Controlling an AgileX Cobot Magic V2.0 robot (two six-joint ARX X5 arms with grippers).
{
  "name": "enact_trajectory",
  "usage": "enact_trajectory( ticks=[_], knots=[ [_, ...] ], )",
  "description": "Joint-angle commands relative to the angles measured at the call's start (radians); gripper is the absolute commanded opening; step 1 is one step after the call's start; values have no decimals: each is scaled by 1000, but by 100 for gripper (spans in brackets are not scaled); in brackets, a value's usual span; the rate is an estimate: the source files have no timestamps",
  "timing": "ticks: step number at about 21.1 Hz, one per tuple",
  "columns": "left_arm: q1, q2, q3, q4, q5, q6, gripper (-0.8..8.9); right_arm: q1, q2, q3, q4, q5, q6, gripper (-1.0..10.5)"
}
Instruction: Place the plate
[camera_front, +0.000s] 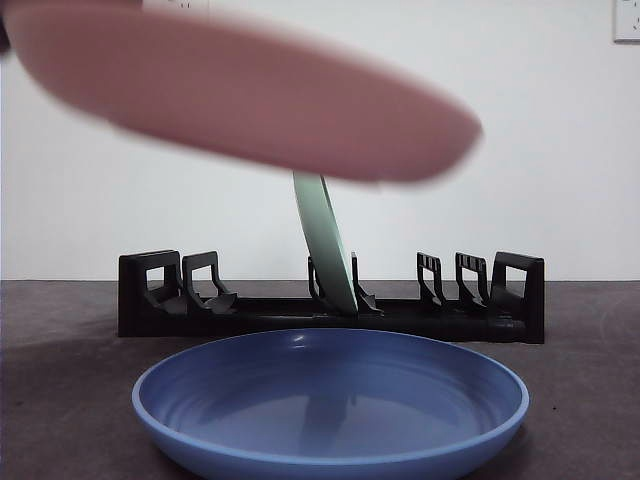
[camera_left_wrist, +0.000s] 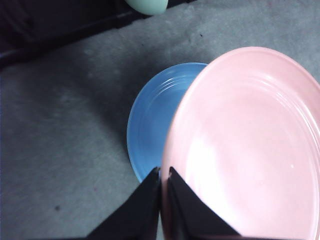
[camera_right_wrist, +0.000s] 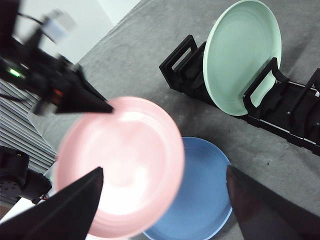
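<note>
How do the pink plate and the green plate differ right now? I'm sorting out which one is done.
The pink plate is held in the air by the left hand, above the blue plate; the green plate stands on edge in the black rack. The pink plate lies nearly flat; the green one leans slightly. Both are round and plain.

Behind everything we've got a plain white wall (camera_front: 560, 150), evenly lit; there's a pale wall plate (camera_front: 627, 20) up in its top right corner. The table (camera_front: 60, 330) is covered in a dark grey, felt-like surface; it looks lighter grey and slightly mottled from above.
</note>
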Motion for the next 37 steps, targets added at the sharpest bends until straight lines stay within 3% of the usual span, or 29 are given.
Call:
enact_trajectory(
  ticks=[1,11,17,37],
  knots=[
    [-4,5,-101,135,6,-35,11,5,6,18,5,-4,-10,388],
    [-3,26,-368,523,6,-116,11,5,6,18,5,-3,-10,388],
    [-3,138,-372,618,6,-167,11,5,6,18,-2,-3,-8,388],
    [-29,196,-372,633,6,-203,34,5,6,18,2,8,-8,388]
  ],
)
